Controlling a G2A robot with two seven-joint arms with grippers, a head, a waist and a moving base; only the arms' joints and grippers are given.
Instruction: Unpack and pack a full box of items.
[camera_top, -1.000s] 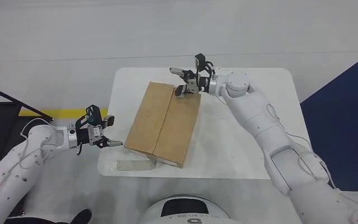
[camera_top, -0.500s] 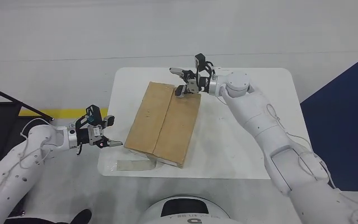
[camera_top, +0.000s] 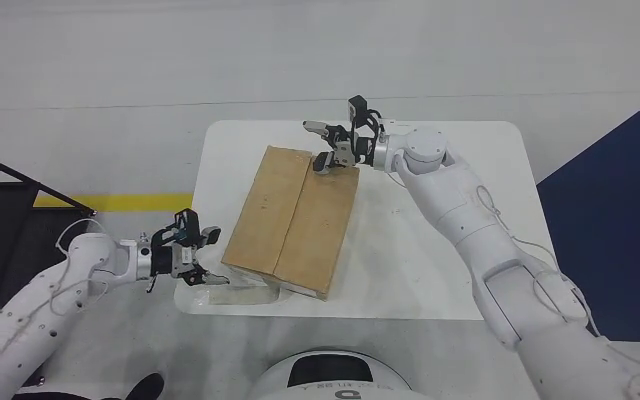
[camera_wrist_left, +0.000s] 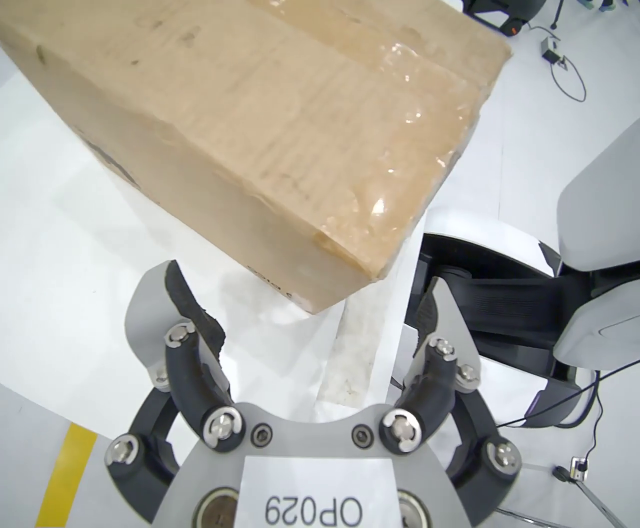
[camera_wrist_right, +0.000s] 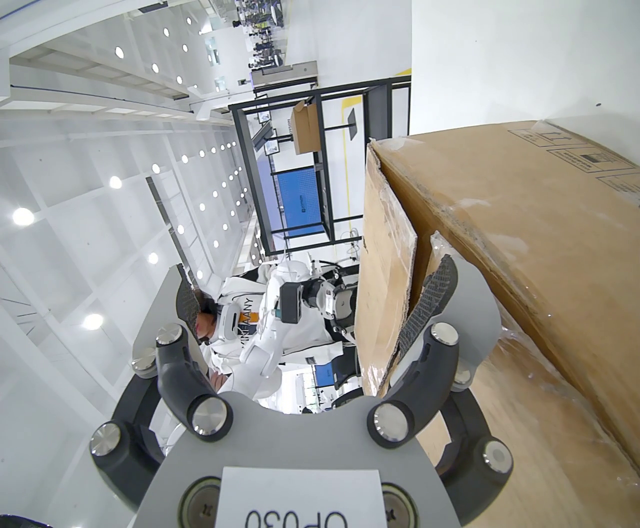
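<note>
A closed brown cardboard box (camera_top: 292, 218) lies slanted on the white table (camera_top: 430, 250), with clear tape along its seam. My left gripper (camera_top: 210, 260) hangs open at the table's front left edge, just short of the box's near corner (camera_wrist_left: 350, 260). In the left wrist view the left gripper (camera_wrist_left: 310, 310) has nothing between its fingers. My right gripper (camera_top: 322, 146) stands open at the box's far end. In the right wrist view the right gripper (camera_wrist_right: 310, 295) straddles a slightly lifted flap edge (camera_wrist_right: 387, 260), which stands close to one finger (camera_wrist_right: 435, 290).
A pale strip of peeled tape (camera_top: 240, 294) lies on the table beside the box's front corner; it appears again in the left wrist view (camera_wrist_left: 350, 350). The table's right half is bare. A yellow floor line (camera_top: 120, 201) runs left of the table.
My left gripper has moved to the right and nearer the table's front edge, closing on the box's near corner. The right arm and the box have not moved.
</note>
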